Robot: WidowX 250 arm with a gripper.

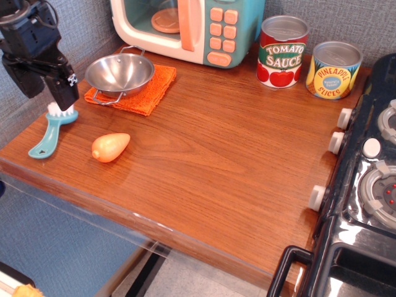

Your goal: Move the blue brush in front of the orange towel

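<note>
The blue brush (48, 133) lies flat on the wooden table near its left edge. Its white-bristled head points toward the back and its handle toward the front edge. It is to the front left of the orange towel (150, 93), which lies under a steel bowl (119, 73). My gripper (49, 98) hangs just above the brush head. Its jaws look apart and hold nothing. One black finger (64, 93) stands right over the bristles.
An orange-yellow egg-shaped toy (110, 146) lies just right of the brush. A toy microwave (185, 28) stands behind the towel. A tomato sauce can (282, 52) and a pineapple can (334, 69) stand at the back right. A toy stove (371, 179) fills the right side.
</note>
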